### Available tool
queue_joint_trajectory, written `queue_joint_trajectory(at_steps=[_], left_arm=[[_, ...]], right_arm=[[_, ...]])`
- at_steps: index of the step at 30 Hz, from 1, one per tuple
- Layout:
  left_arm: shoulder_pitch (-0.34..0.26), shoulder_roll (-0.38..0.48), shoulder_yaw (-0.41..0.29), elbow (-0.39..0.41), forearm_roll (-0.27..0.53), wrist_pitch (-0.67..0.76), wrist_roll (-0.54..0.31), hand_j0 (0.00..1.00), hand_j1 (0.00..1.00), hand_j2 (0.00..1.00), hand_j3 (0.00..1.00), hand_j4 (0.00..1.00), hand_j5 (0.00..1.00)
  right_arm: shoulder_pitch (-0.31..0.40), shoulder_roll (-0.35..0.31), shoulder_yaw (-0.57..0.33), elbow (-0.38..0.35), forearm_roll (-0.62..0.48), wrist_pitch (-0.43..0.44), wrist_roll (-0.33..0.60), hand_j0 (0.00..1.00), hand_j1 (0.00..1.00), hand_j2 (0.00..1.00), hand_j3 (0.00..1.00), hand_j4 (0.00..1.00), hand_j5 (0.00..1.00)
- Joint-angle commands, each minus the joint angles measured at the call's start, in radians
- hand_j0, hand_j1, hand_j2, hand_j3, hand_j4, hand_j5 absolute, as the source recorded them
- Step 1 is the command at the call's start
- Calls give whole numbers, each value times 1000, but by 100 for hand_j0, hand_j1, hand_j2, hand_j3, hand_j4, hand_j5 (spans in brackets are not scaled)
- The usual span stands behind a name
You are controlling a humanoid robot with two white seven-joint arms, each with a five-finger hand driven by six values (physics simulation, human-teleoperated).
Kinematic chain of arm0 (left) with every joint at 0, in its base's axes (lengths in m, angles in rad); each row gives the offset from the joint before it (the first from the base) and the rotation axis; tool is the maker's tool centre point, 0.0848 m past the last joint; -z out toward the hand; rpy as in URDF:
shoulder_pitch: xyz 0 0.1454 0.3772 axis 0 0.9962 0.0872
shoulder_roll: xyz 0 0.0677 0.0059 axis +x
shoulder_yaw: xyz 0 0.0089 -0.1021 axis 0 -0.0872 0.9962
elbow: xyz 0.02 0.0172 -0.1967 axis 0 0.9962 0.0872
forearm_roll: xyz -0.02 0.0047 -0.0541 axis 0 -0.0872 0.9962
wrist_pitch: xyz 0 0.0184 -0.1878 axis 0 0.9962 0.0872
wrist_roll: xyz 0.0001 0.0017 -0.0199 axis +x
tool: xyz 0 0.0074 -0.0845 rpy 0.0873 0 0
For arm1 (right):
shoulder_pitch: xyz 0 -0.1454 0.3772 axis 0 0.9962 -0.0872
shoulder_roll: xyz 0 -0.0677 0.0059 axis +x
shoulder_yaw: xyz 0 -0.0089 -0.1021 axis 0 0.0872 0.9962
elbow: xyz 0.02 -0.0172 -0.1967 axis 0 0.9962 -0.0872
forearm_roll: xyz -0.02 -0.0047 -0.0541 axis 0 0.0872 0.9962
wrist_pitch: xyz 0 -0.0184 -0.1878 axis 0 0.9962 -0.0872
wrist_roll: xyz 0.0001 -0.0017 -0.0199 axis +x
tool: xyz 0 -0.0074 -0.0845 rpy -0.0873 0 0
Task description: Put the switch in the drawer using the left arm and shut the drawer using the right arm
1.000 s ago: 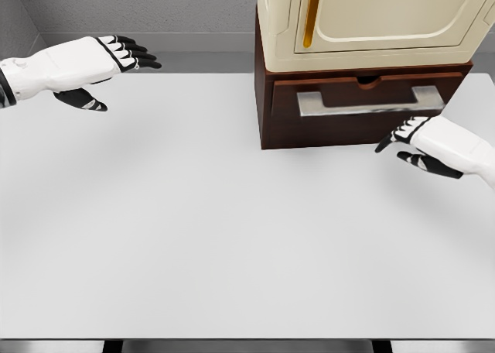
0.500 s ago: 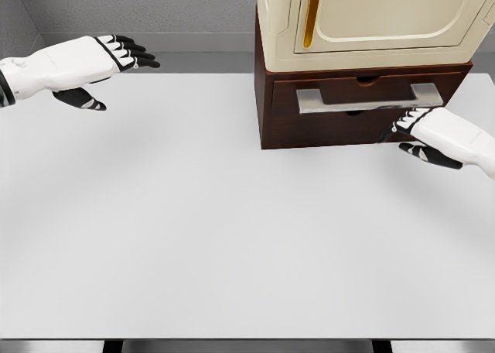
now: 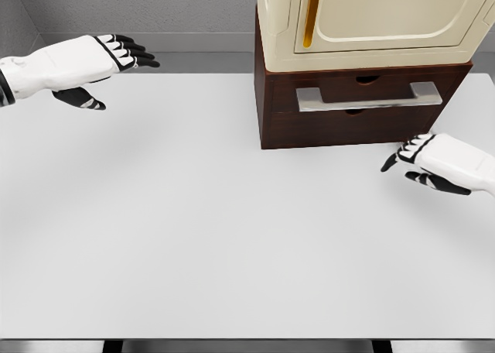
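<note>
Change: the drawer (image 3: 362, 109) has been pushed flush into the brown cabinet (image 3: 267, 128) within the last second, and the right hand (image 3: 428, 161) has been drawn back toward 4 o'clock.
Meaning: the closing step is judged done.
Right hand: fingers loosely apart, nothing held, near the drawer.
Left hand (image 3: 87, 68): at 10 o'clock, fingers spread, empty.
Switch: not seen; presumably inside the drawer.
Drawer look: dark wood front, grey bar handle (image 3: 370, 97).

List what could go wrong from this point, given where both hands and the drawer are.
1. The drawer looks shut, but no switch is visible anywhere, so whether it went inside cannot be confirmed.
2. The right hand hangs low beside the cabinet's lower corner; a careless swing could knock the cabinet.
3. The left hand hovers open and empty over the table's far left.
</note>
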Motion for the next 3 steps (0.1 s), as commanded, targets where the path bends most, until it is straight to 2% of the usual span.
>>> queue_joint_trajectory(at_steps=[1, 2, 3], left_arm=[[0, 1, 1, 0, 8, 1, 0, 100, 100, 100, 100, 100, 100], [0, 1, 1, 0, 11, 1, 0, 100, 100, 100, 100, 100, 100], [0, 1, 1, 0, 14, 1, 0, 100, 100, 100, 100, 100, 100]], right_arm=[[6, -37, -58, -51, -9, 1, -1, 79, 79, 79, 79, 79, 79], [49, -58, -96, -90, -9, 1, -1, 95, 95, 95, 95, 95, 95], [94, -68, -130, -123, -9, 1, -1, 99, 99, 99, 99, 99, 99]])
